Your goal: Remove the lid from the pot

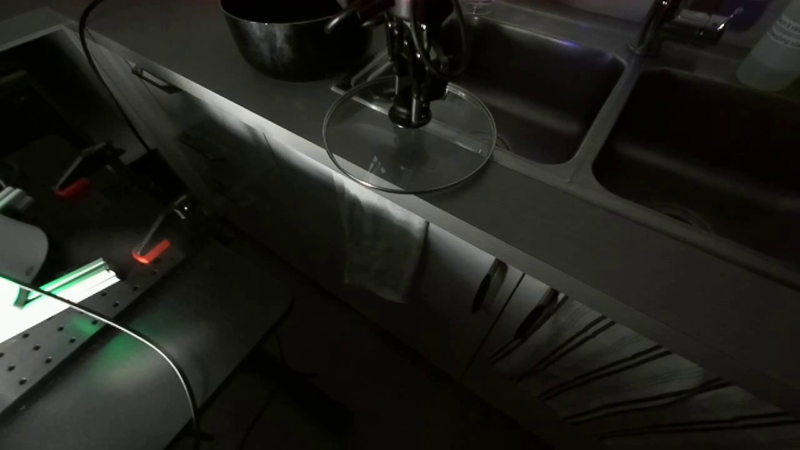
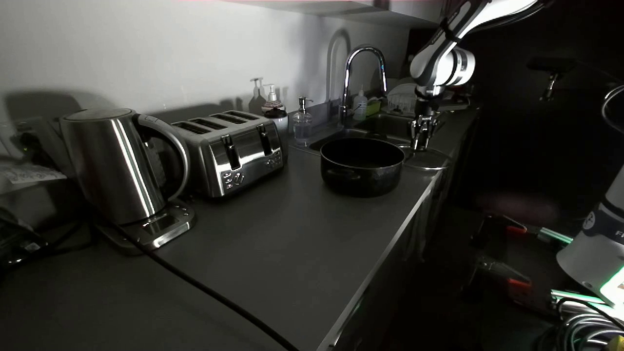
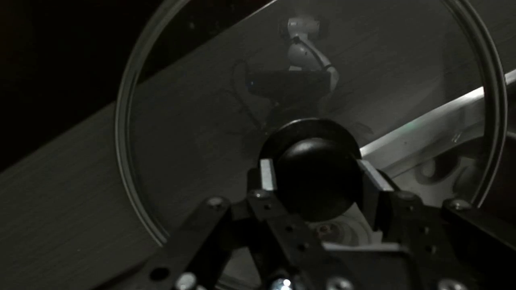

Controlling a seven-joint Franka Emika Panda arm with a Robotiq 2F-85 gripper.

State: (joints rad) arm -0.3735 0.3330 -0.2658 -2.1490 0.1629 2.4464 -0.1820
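The pot (image 1: 287, 47) is dark metal and stands uncovered on the counter; it also shows in an exterior view (image 2: 361, 178). The lid (image 1: 450, 153) is a clear glass disc with a metal rim, apart from the pot. It lies flat or nearly so beside the pot, between the counter's front edge and the sink. I cannot tell whether it touches the counter. In the wrist view, my gripper (image 3: 318, 175) has its fingers closed on both sides of the lid's black knob (image 3: 316, 181). The gripper (image 2: 420, 145) points straight down at the lid (image 2: 431, 160). The pot is outside the wrist view.
The sink basins (image 1: 531, 87) and faucet (image 1: 653, 31) are beside the lid. A toaster (image 2: 243, 156), a kettle (image 2: 109, 170) and a soap bottle (image 2: 302, 124) stand along the counter. A black cable (image 2: 209, 291) crosses the counter. A towel (image 1: 387, 244) hangs below the front edge.
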